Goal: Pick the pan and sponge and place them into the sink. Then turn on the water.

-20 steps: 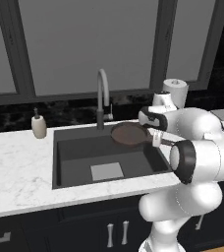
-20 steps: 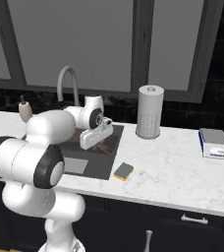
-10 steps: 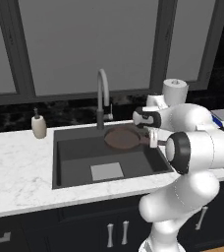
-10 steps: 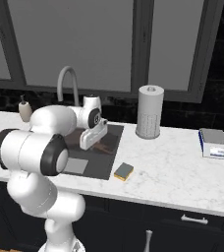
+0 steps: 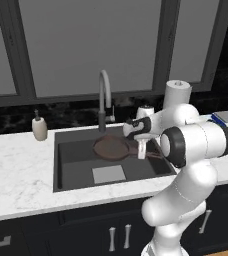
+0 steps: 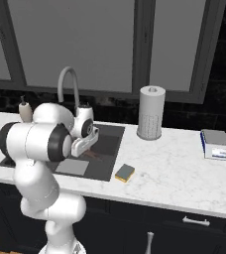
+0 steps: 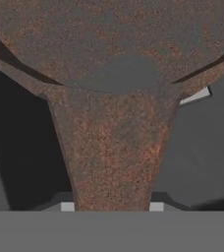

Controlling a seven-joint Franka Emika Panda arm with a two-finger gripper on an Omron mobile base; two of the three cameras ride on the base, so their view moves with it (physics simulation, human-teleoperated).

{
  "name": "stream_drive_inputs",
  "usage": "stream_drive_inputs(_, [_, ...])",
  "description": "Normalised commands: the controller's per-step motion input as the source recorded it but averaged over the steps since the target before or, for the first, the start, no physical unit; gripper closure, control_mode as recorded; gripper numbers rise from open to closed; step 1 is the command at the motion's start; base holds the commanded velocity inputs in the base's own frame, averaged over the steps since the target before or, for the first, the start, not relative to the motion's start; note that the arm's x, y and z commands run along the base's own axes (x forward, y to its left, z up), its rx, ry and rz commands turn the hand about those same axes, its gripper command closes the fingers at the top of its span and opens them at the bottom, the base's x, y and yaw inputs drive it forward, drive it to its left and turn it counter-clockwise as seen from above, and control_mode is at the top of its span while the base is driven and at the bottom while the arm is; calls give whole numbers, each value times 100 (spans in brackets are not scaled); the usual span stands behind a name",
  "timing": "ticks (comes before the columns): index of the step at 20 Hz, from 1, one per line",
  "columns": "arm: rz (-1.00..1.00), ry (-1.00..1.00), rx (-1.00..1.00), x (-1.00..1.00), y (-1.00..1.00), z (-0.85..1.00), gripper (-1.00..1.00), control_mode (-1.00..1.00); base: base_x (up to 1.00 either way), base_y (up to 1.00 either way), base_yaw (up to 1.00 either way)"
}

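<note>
My fingers [image 5: 141,150] hold the pan [image 5: 111,147] by its handle above the sink [image 5: 76,167]; the right base view shows the sponge [image 6: 125,172] on the bench [image 6: 174,173].

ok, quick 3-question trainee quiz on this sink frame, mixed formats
1. True or false: the sponge already lies in the sink.
2. What does the gripper hold? A) soap bottle B) the pan's handle C) paper towel roll
3. Fill in: the pan hangs over the ___.

Key: 1 false, it sits on the counter beside the basin. 2 B. 3 sink.
</note>
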Motion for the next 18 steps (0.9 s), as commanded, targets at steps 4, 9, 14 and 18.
stream_drive_inputs(4, [0, 1, 14, 59, 30, -37, 100, -100, 0, 0, 0])
stream_drive_inputs(9, [0, 0, 11, 53, 7, -51, 100, -100, 0, 0, 0])
stream_drive_inputs(14, [0, 0, 0, 39, 30, -61, 100, -100, 0, 0, 0])
stream_drive_inputs(18, [0, 0, -4, 23, 36, -52, 100, -100, 0, 0, 0])
